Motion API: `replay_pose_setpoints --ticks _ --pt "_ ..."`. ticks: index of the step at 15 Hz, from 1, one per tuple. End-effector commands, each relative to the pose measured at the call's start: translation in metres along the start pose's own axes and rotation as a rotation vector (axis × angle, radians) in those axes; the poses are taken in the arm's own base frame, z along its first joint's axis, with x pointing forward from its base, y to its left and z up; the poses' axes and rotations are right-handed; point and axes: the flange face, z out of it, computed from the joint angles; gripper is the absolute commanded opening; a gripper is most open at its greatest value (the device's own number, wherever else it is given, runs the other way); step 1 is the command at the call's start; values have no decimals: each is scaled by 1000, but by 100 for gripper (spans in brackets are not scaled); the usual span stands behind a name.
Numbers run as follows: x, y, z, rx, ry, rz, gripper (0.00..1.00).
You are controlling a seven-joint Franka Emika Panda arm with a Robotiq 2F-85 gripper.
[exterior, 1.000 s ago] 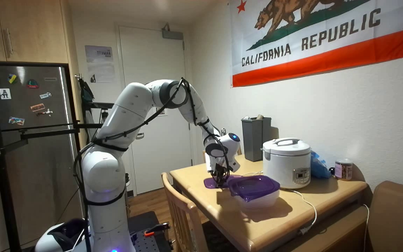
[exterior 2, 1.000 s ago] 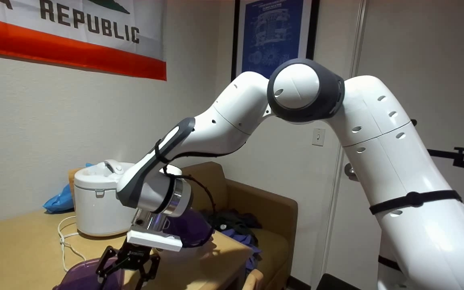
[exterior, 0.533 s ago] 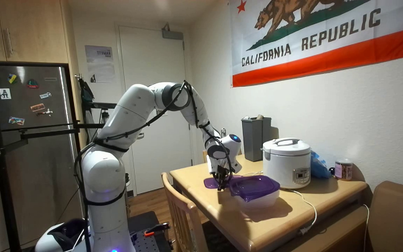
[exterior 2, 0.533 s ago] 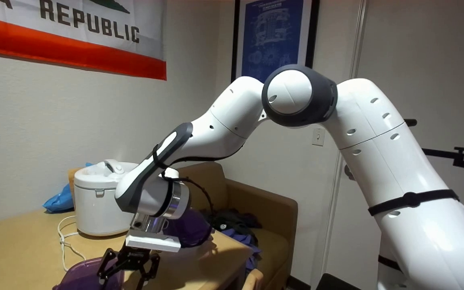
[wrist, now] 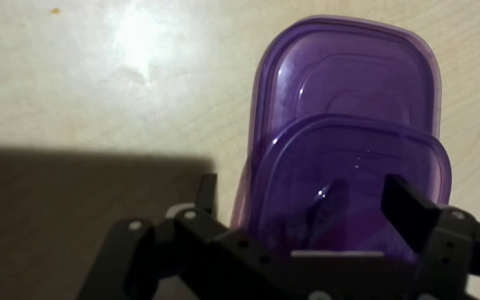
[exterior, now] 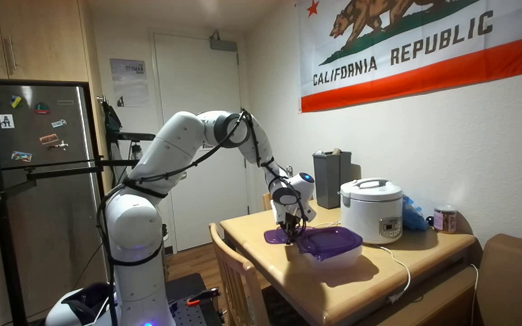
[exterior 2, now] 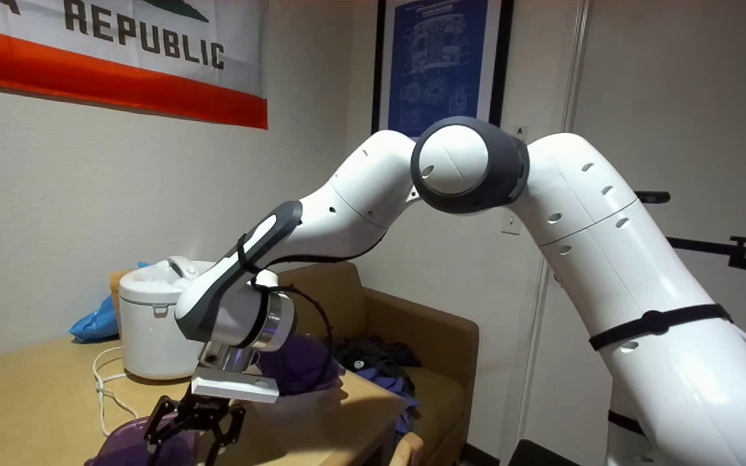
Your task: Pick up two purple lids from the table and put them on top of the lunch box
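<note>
A purple lid [exterior: 273, 236] lies flat on the tan table [exterior: 270, 267], beside the pale lunch box [exterior: 335, 267]. Another purple lid [exterior: 331, 240] rests on top of that box. My gripper [exterior 2: 182, 456] is open above the lid on the table, nothing held. In the wrist view a lower purple lid [wrist: 361, 154] overlaps an upper purple lid [wrist: 356, 79]; whether the lower one is on the box or the table I cannot tell. There the gripper [wrist: 302, 187] has its left finger over bare table and its right finger over the lower lid.
The white rice cooker [exterior: 372, 213] stands behind the box, its cord [exterior: 401, 262] trailing over the table edge. A grey bin [exterior: 331, 181], a blue bag [exterior: 413, 215] and a jar [exterior: 445, 219] are by the wall. A wooden chair [exterior: 238, 271] stands at the near side.
The elbow has come down, and the gripper has shifted slightly over the table, away from the robot's base. Its jaws stay open. Lids and lunch box have not moved.
</note>
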Motion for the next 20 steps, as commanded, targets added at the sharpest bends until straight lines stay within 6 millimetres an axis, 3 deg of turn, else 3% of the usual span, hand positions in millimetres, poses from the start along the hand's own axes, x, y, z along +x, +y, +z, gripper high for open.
replay_pose_setpoints --ticks 1,8,10,12,20 --pt "11 -3 9 16 -14 -7 100" --pt "19 -10 10 43 -11 -26 99" --pt "20 -11 10 45 -12 -30 74" --pt "20 -11 10 47 -11 -30 65" --pt "20 -7 11 46 -10 -28 3"
